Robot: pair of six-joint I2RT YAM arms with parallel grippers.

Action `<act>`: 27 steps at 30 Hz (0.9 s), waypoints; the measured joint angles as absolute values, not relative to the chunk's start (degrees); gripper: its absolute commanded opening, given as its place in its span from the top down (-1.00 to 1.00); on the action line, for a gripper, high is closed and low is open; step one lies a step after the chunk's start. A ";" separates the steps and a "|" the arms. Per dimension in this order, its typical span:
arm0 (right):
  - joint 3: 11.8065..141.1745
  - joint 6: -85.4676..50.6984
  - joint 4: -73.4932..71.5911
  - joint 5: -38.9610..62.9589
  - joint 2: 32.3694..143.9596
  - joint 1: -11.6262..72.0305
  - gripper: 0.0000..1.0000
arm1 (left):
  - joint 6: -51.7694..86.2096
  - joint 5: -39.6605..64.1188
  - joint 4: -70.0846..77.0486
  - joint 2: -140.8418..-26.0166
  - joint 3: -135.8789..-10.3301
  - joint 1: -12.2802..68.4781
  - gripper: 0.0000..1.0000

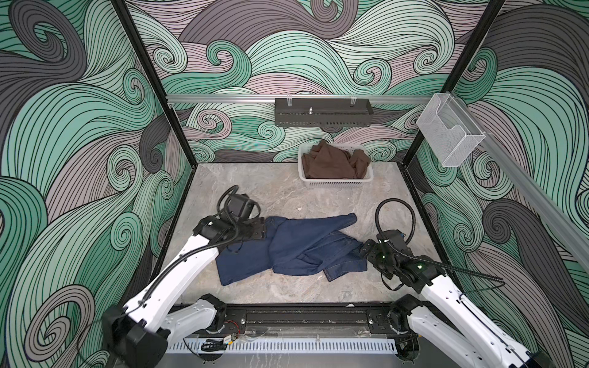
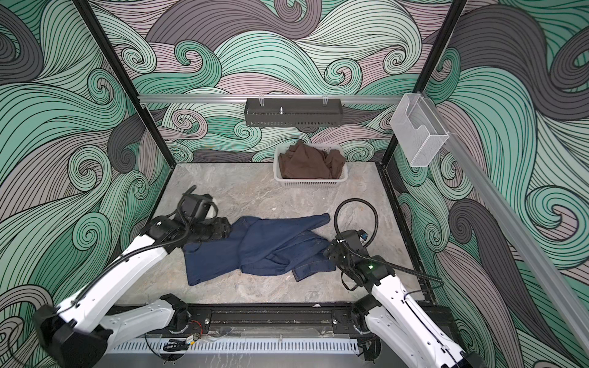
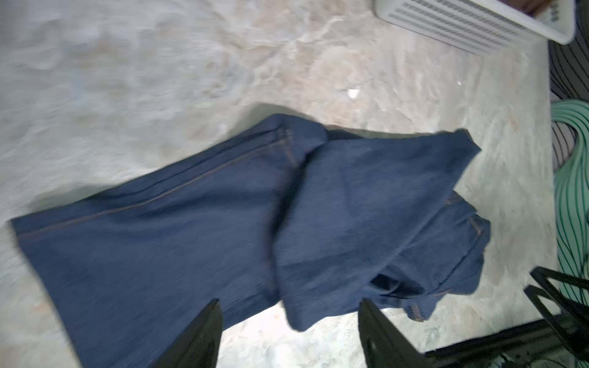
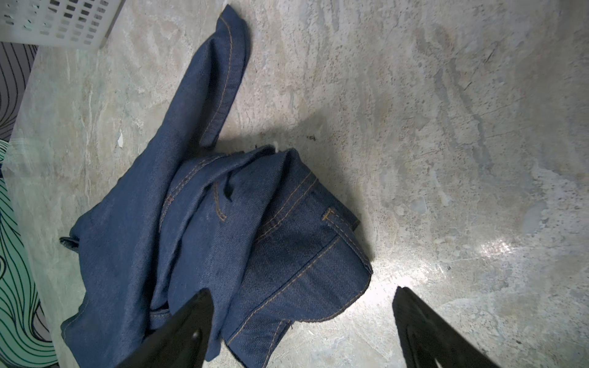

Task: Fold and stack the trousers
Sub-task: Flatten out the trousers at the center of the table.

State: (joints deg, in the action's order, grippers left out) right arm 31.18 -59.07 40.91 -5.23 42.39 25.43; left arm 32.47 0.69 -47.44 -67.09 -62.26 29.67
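Nothing readable is showing anywhere: no text, label, brand, number or sign is appearing on the trousers, basket or surface

walls: we see teal, grey and mauve wave swirls | floor: grey marbled slab | back rail: we note a dark perforated tray hung on it | side rail: clear plastic holder | corners: black posts

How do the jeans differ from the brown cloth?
The jeans are dark blue denim, the cloth plain brown. The jeans sprawl on the table; the cloth is bunched in the white basket. The jeans lie mid-table, the cloth at its far edge. Both are crumpled, unfolded.
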 measured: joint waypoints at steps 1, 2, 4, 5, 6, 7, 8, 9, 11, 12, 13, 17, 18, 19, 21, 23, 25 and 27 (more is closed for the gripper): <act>31.24 -59.11 40.73 -5.06 42.54 24.73 -0.73 | 31.83 1.26 -47.05 -71.88 -65.54 31.31 -0.41; 31.35 -59.16 40.56 -4.86 42.72 24.23 -0.73 | 31.22 1.67 -46.92 -75.77 -68.51 32.40 -0.42; 31.75 -59.29 40.32 -4.19 43.16 22.92 -0.72 | 29.76 2.28 -47.77 -84.66 -76.18 34.48 -0.43; 31.99 -59.44 40.16 -3.86 43.42 22.20 -0.71 | 29.08 2.42 -48.27 -89.45 -80.66 35.42 -0.44; 32.21 -59.61 40.01 -3.55 43.62 21.45 -0.71 | 28.23 2.44 -48.88 -94.21 -85.14 36.34 -0.45; 32.42 -59.83 39.97 -3.05 43.77 20.80 -0.71 | 27.51 2.46 -49.36 -98.19 -88.95 37.15 -0.47; 32.58 -60.03 39.92 -2.55 43.92 20.12 -0.71 | 26.74 2.63 -49.91 -102.39 -92.86 38.06 -0.48; 32.75 -60.14 39.90 -2.00 44.14 19.31 -0.71 | 26.00 2.83 -50.61 -106.72 -96.79 39.03 -0.49; 32.77 -60.27 39.75 -0.82 44.40 17.80 -0.71 | 24.91 3.36 -51.59 -113.12 -102.45 40.66 -0.51; 32.77 -60.29 39.77 -0.08 44.53 16.99 -0.71 | 24.36 3.84 -52.38 -116.20 -105.14 41.45 -0.52; 32.77 -60.27 39.75 0.54 44.62 16.27 -0.71 | 23.90 4.23 -52.97 -118.65 -107.42 42.13 -0.53; 32.77 -60.23 39.77 3.09 44.75 13.96 -0.70 | 22.02 5.69 -55.13 -127.63 -116.29 44.88 -0.61; 32.77 -60.16 39.75 3.66 44.75 13.54 -0.71 | 21.52 6.04 -55.68 -129.29 -118.15 45.41 -0.63; 32.77 -60.07 39.75 4.05 44.75 13.19 -0.70 | 21.26 6.22 -55.99 -130.43 -119.55 45.76 -0.64; 32.77 -59.92 39.75 5.23 44.71 12.47 -0.71 | 20.45 6.68 -56.77 -133.34 -123.26 46.72 -0.65; 32.77 -59.64 39.75 6.13 44.64 11.86 -0.70 | 19.66 6.74 -57.04 -135.57 -126.08 47.40 -0.65; 32.77 -59.31 39.75 6.79 44.64 11.38 -0.70 | 19.03 6.68 -57.34 -137.86 -128.86 47.97 -0.64; 32.77 -58.92 39.75 7.55 44.64 10.94 -0.68 | 18.61 6.61 -57.41 -140.16 -130.91 48.45 -0.62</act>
State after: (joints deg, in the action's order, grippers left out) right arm 32.77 -58.92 39.75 7.55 44.64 10.94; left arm 18.61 6.61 -57.41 -140.16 -130.91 48.45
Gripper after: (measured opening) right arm 0.847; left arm 0.820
